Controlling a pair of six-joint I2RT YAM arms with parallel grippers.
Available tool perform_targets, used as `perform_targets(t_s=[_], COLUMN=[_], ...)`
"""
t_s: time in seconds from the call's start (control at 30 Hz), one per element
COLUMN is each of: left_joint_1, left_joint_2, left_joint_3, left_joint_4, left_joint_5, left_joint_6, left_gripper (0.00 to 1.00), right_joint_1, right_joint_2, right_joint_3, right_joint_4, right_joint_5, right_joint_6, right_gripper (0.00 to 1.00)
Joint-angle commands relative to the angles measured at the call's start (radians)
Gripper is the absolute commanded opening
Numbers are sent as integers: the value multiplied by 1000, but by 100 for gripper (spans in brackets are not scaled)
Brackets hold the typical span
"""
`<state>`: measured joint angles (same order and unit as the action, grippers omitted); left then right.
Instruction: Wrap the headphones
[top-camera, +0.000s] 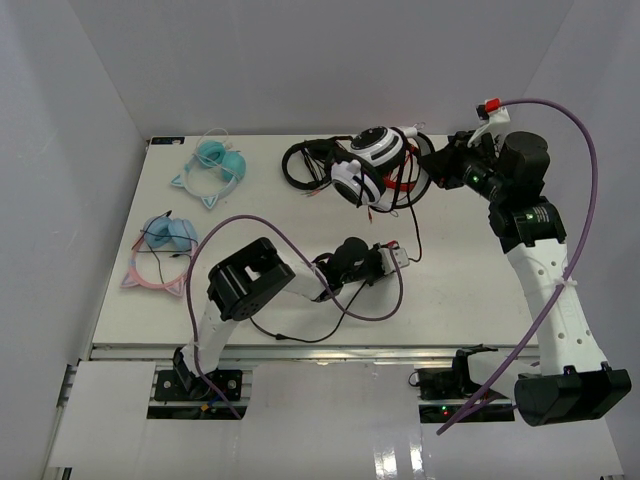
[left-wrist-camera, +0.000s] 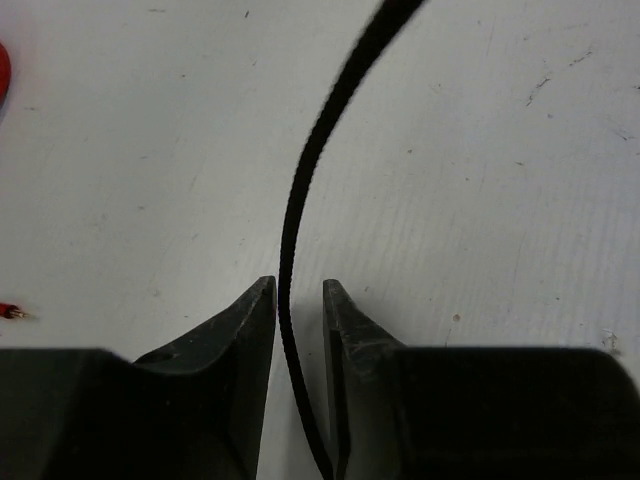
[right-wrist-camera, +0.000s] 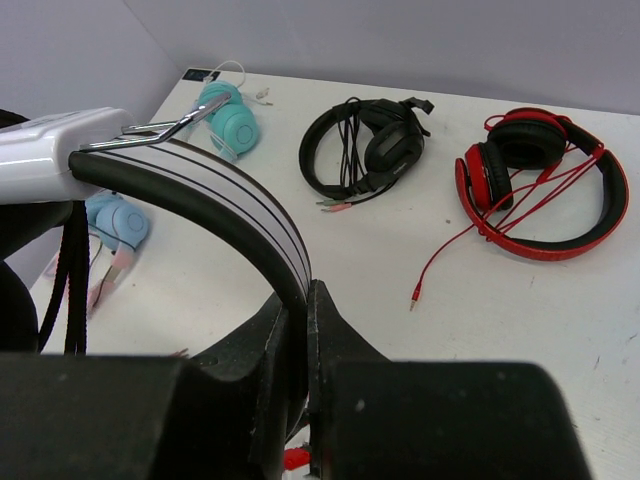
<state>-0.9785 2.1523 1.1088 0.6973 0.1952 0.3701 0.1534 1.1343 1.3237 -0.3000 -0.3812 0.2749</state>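
No legible text, label, brand, number or sign in any view: none on the headphones (top-camera: 378, 148), none on the counter (top-camera: 480, 290).
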Motion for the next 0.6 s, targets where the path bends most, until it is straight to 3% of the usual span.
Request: perform_targets(t_s=[0.0,0.07,0.13,0.37,0.57], left_joint_1=[6,9,11,35,146], left_joint_2=[10,15,13,-117,-328], left_joint_3=[16,15,2,-144,-421], left_joint_4=[-19,-24,-19,41,106], left_joint_5=[37,43,48,57,129], left_joint_6=[-39,-50,-64,-72,-82], left_gripper=[21,6,0,0,0], right_joint_1=[-22,-28,-38,-44,-44], right_joint_2=[-51,-56,-61,-70,-86], right_joint_3=[53,55,56,38,34], right_joint_4=[67,67,65,50,32], right_joint_5=[-70,-78,-82,-58,-63], right_joint_6=[93,98,100,47,-36], right_gripper=[8,8,8,8,8])
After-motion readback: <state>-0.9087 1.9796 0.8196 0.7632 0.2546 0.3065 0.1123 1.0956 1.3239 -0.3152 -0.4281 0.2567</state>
